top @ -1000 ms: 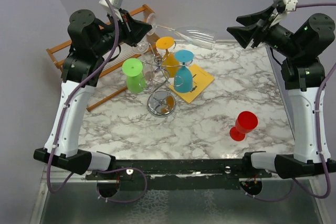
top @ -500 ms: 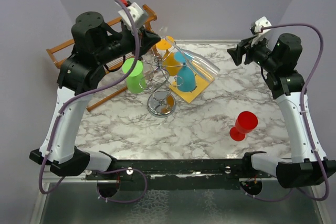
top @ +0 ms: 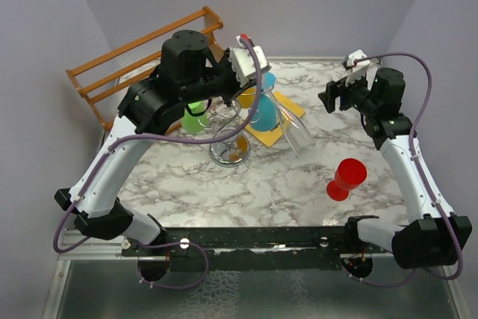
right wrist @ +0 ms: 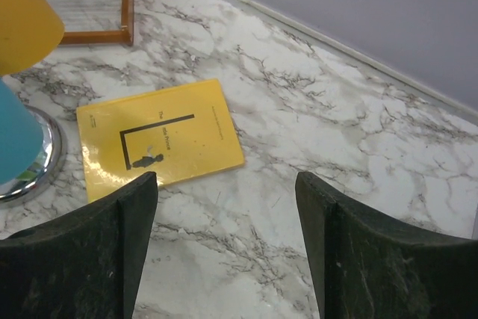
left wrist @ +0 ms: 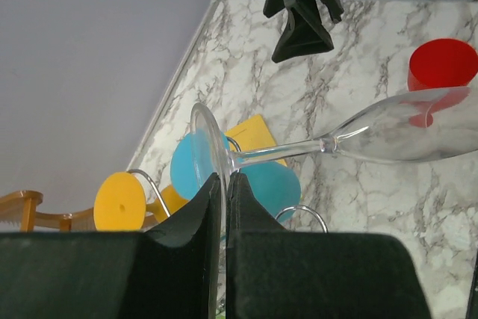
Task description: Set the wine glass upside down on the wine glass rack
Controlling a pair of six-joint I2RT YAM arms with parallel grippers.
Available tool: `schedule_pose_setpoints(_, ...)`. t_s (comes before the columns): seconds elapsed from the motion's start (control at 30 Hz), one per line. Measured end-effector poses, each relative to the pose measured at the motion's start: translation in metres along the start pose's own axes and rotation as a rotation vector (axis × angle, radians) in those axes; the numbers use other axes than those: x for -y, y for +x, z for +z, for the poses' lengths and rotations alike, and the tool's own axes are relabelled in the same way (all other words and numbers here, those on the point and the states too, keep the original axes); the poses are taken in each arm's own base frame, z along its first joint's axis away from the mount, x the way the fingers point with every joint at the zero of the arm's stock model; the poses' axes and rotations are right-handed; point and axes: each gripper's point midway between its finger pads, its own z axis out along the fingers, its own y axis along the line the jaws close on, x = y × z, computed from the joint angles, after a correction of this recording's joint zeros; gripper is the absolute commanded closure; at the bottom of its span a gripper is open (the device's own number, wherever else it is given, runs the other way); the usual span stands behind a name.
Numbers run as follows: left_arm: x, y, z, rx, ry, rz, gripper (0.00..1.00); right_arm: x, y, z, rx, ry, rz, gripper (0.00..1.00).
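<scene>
Left claw (left wrist: 225, 181) is pinched shut on the foot of the clear wine glass (left wrist: 388, 134). It's up in the air, tilted, just beside the wine glass rack (top: 228, 152), not on it yet. Rack's carrying a green cup (top: 194, 117), teal cup (top: 263, 113) and orange cup (left wrist: 119, 201), feet up. Right claw (right wrist: 224, 252) is spread wide, well apart from the rack. Bare worktop (top: 291, 184) between the rack and the red glass (top: 345, 178).
</scene>
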Motion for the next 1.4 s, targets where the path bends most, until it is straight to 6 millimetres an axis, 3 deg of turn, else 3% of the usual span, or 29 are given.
schedule_pose_setpoints(0.17,0.012,0.006,0.015,-0.061,0.005,0.113,1.00,0.003,0.027,0.005,-0.032,-0.002,0.024,0.10)
schedule_pose_setpoints(0.37,0.023,0.013,0.026,-0.128,-0.011,0.259,1.00,0.007,0.046,0.004,-0.049,-0.007,0.048,0.06)
schedule_pose_setpoints(0.63,0.030,0.040,0.037,-0.256,-0.028,0.416,1.00,0.005,0.042,-0.001,-0.016,-0.029,0.043,0.06)
schedule_pose_setpoints(0.97,0.021,0.070,0.036,-0.395,-0.053,0.541,1.00,0.003,0.043,-0.001,-0.011,-0.051,0.045,0.06)
schedule_pose_setpoints(1.4,0.011,0.077,0.028,-0.454,-0.080,0.612,1.00,0.001,0.044,-0.001,-0.011,-0.065,0.047,0.06)
